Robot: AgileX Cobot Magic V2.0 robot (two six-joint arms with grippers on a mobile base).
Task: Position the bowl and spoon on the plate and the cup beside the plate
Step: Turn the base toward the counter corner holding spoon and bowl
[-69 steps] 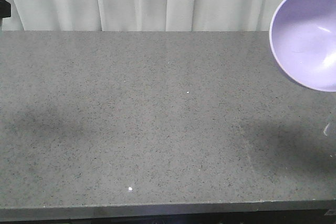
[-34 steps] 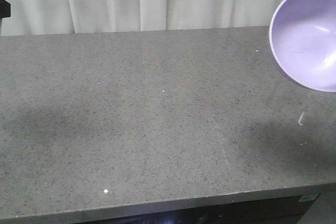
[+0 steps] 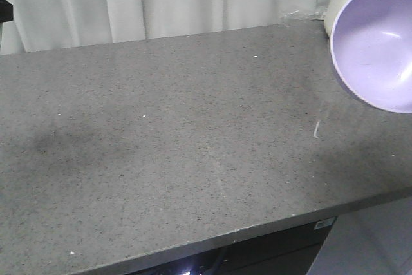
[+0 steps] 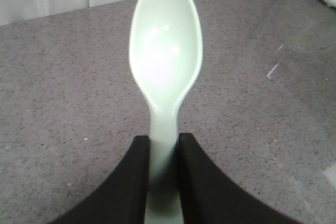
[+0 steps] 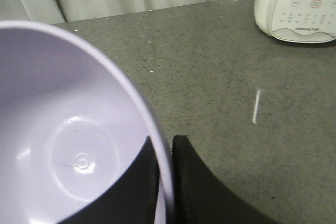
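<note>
Item 1: bowl (image 3: 376,46), lavender, held above the table (image 3: 180,133) at the front view's 3 o'clock edge. The right gripper (image 5: 165,153) jaws are closed on its wall, one inside and one outside. Item 2: spoon (image 4: 165,61), mint-green, handle clamped between the left gripper (image 4: 164,148) jaws, scoop pointing to 12 o'clock over the table. Item 3: white appliance (image 5: 294,6), standing at the table's 1 o'clock corner.

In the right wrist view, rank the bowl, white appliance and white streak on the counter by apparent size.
1. bowl: largest, but closest to the camera, so inflated
2. white appliance: partly cut off
3. white streak: smallest
</note>
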